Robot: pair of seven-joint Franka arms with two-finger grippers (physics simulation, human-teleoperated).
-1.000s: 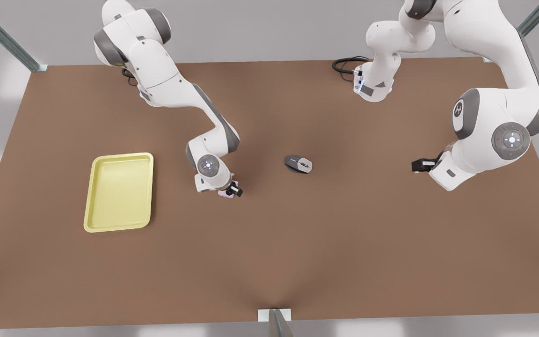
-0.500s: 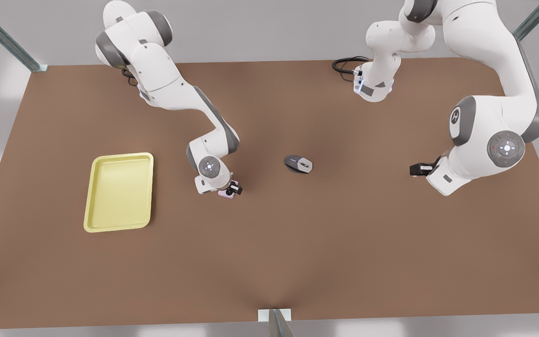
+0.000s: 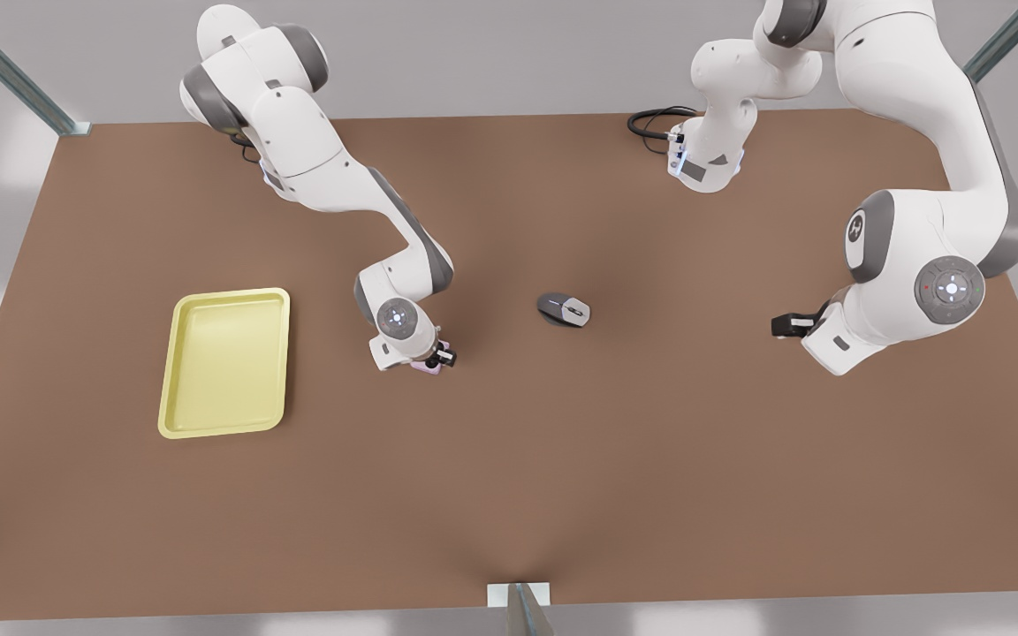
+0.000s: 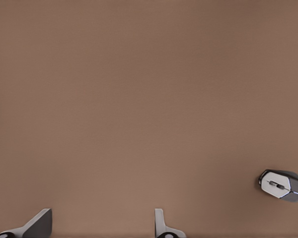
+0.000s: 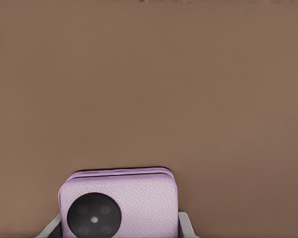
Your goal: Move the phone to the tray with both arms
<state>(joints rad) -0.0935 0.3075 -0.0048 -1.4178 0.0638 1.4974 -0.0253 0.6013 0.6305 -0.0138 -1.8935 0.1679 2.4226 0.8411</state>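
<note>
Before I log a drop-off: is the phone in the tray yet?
No. The phone sits between the right gripper fingers, beside the tray, which holds nothing.

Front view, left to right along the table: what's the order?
tray → right gripper on the phone → mouse → left gripper

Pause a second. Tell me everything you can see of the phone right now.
The phone is a pale pink, nearly square slab with rounded corners and a leather-like grain. One black round lens cluster sits near a corner, and a seam along one edge suggests two stacked halves. It sits between the right gripper's fingers, one at each side; whether it is off the table I cannot tell. It is right of the tray in the front view.
</note>
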